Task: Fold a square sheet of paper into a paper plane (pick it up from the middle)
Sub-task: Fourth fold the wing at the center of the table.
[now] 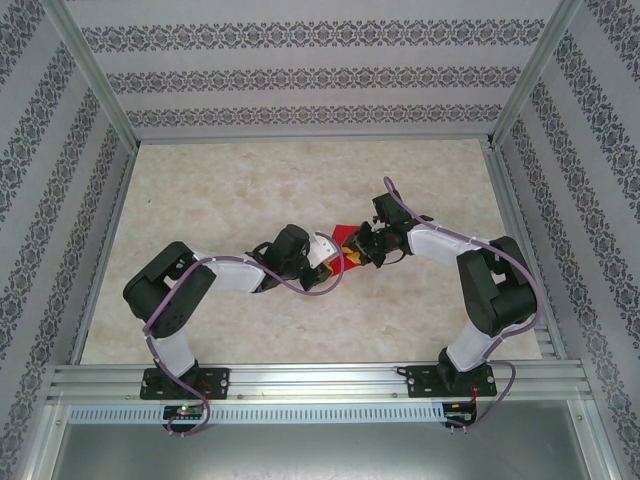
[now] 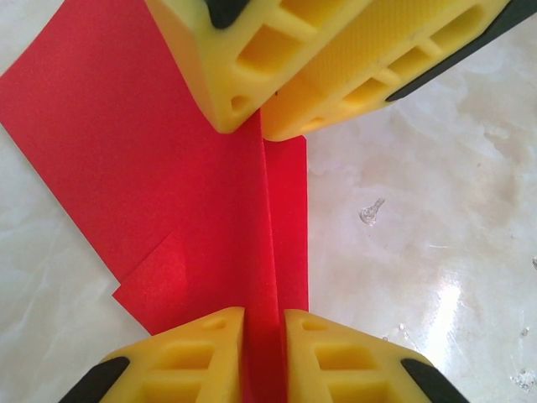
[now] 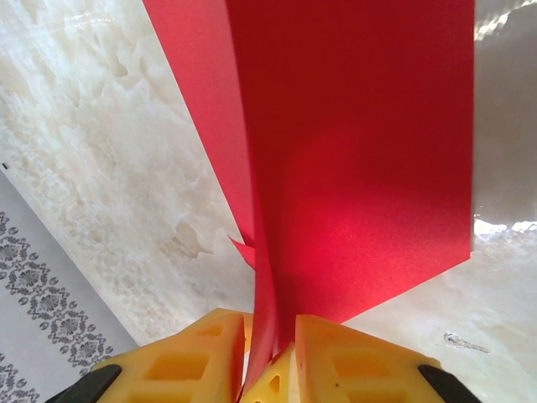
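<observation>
Pale marble-patterned table top [image 1: 250,190] is spread under the whole scene, glossy, with glare and a few small marks at the right of the left wrist view.

The square sheet of paper [image 2: 168,168] is found just right of the frame's centre in the top view, between the two arm tips. Only its bright red face can be made out. In the left wrist view it is raised into a narrow fold running from the bottom edge to the upper middle. The larger part lies flat towards the upper left and a slim strip lies to the right. A lighter red layer juts out at the lower left edge of the sheet.

The left gripper [image 2: 264,323] is set astride the near end of that fold. Its yellow fingers [image 2: 210,353] stand close on either side, and whether the paper is actually pressed cannot be told. At the far end, the right gripper [image 2: 263,126] is seen with its fingertips drawn together on the crest of the fold. In the right wrist view the sheet rises steeply from between them and covers the upper right.

Around the table, grey-and-white patterned wallpaper [image 1: 320,80] is hung on the back and side walls. An aluminium rail [image 1: 320,380], to which both arm bases are bolted, is laid along the bottom of the top view.
</observation>
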Robot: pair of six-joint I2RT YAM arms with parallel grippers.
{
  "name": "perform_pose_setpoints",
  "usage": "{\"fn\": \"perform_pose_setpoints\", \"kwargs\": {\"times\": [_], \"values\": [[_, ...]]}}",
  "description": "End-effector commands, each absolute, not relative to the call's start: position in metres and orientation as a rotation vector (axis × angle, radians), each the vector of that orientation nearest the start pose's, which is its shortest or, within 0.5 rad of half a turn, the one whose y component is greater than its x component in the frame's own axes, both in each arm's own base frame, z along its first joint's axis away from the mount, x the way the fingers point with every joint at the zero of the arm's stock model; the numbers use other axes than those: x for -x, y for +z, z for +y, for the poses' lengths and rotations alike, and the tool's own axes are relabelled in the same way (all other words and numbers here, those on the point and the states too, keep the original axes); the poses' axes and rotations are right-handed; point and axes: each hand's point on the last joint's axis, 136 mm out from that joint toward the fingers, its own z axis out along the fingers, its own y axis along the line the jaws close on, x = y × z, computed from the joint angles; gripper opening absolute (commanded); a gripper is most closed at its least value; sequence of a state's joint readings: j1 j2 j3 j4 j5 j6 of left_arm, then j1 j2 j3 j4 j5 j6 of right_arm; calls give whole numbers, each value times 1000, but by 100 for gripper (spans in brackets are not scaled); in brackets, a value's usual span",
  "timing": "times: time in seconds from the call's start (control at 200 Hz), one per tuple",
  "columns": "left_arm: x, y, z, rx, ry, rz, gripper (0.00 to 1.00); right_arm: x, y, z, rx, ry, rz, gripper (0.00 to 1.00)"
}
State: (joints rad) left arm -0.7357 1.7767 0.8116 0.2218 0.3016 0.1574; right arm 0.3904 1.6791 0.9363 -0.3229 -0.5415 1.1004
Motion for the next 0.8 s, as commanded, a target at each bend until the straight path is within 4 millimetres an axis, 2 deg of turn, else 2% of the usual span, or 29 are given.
{"fn": "perform_pose_setpoints", "kwargs": {"times": [0.0,0.125,0.39,0.52,0.649,0.794], "values": [[-286,49,-342,-1193,-673,1985,20,-317,62,226,-795,1137,2830,24],[-286,50,-342,-1201,-665,1978,23,-318,63,227,-783,1145,2839,29],[-288,54,-342,-1205,-653,1966,30,-323,63,230,-739,1146,2874,30],[-289,58,-341,-1196,-647,1960,33,-327,61,228,-745,1134,2879,24],[-288,62,-340,-1186,-652,1955,36,-327,61,226,-760,1125,2877,14],[-289,69,-341,-1163,-661,1938,38,-329,66,224,-803,1138,2833,6]]}}
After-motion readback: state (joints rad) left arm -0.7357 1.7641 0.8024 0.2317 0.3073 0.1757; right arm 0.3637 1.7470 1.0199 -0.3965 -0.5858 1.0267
